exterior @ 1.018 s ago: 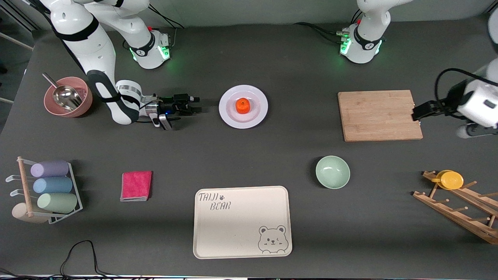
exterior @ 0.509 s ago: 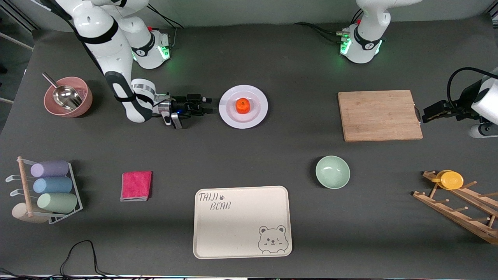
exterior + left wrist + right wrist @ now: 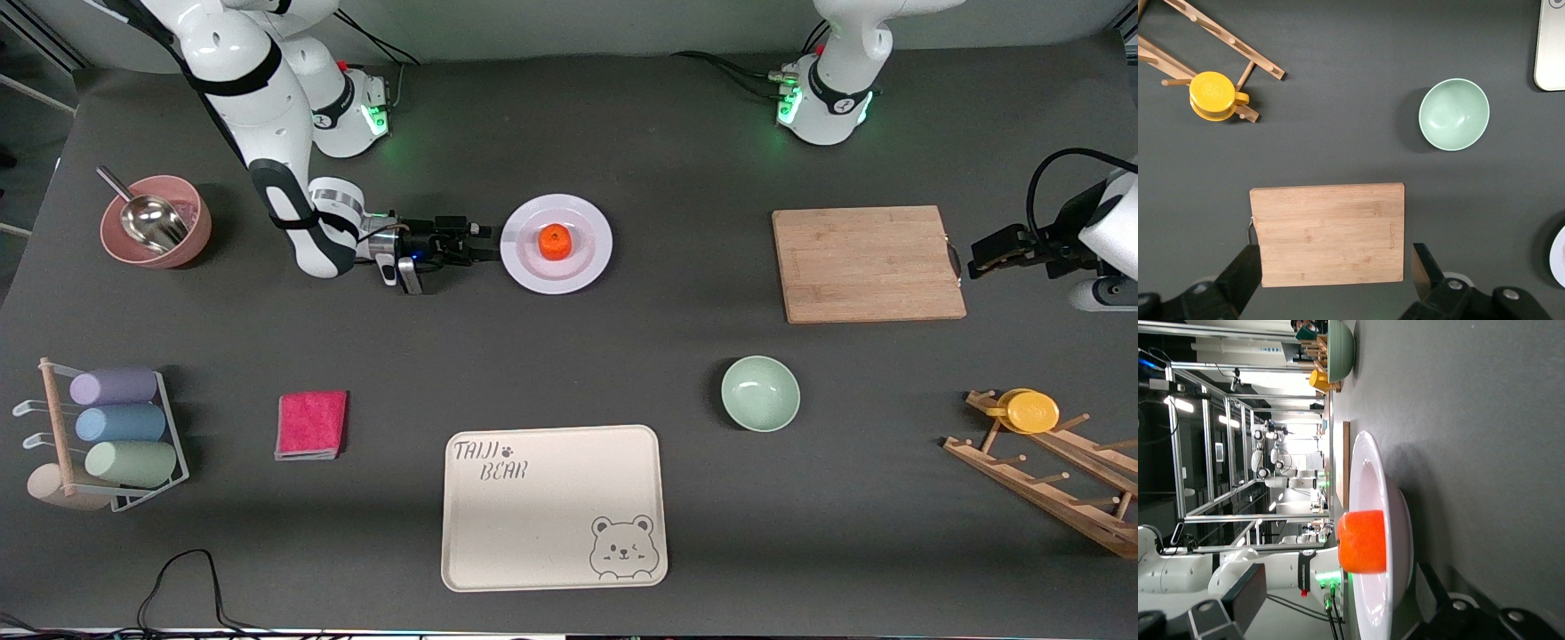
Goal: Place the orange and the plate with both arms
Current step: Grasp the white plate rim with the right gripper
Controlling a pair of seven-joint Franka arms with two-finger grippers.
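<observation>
Orange (image 3: 556,240) on plate (image 3: 587,262); dark grey table (image 3: 622,356); metal framing in room

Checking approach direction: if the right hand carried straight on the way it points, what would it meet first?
Probably the rim of the plate: the open right hand sits low, level with that rim, and the orange on the plate comes after.
</observation>
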